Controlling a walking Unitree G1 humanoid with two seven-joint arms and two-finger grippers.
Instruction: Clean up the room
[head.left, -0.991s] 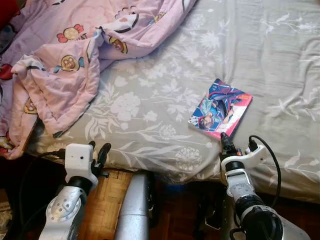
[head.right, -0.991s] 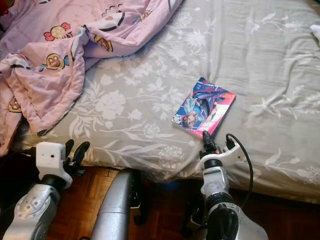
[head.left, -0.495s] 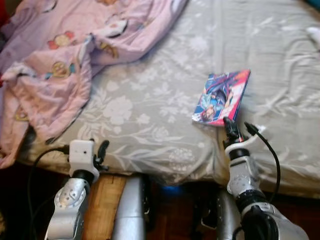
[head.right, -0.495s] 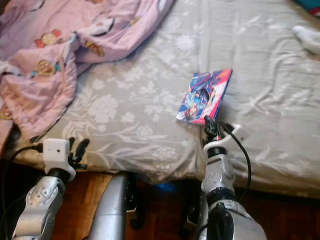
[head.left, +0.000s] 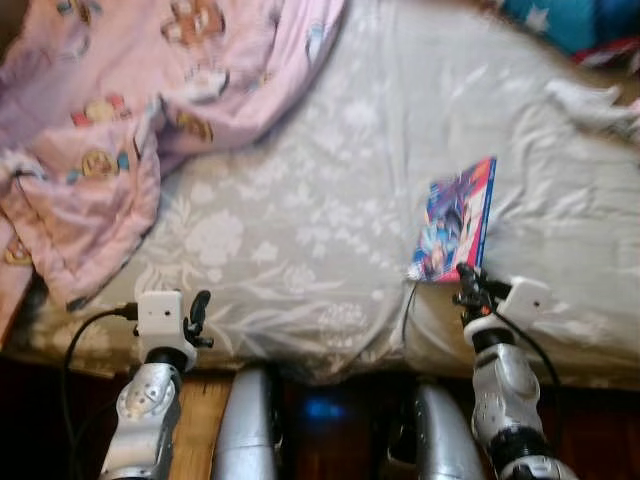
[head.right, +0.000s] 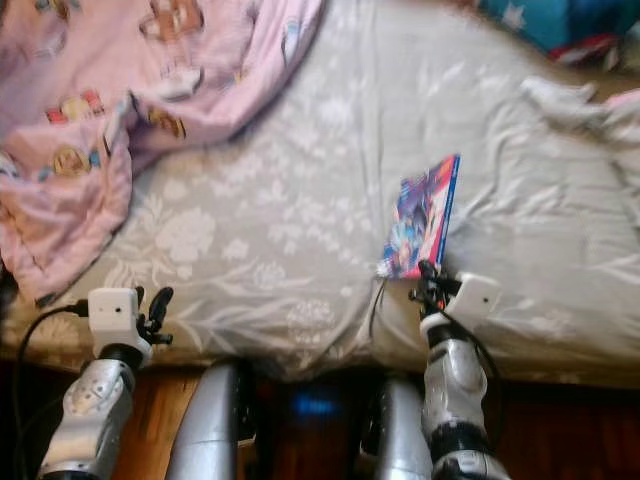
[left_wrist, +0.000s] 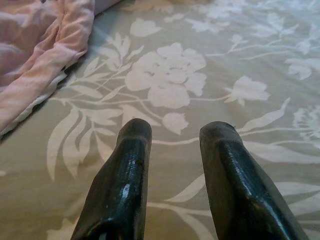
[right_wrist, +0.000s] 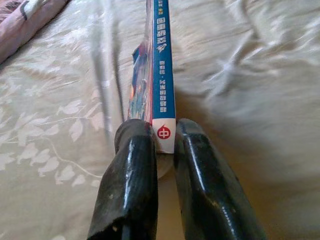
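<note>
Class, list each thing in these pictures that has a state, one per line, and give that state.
Book: tilted up on its edge, pinched at its spine.
Right hand: shut on the book.
Left hand: open, holding nothing, over the bed sheet.
Blanket: crumpled, heaped on the bed.

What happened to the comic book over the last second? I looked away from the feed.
The right gripper closed on the comic book at its near end and tipped it up from lying flat onto its edge, spine showing between the fingers. The left gripper stayed open at the bed's edge; the pink blanket and floral sheet lie as before.
</note>
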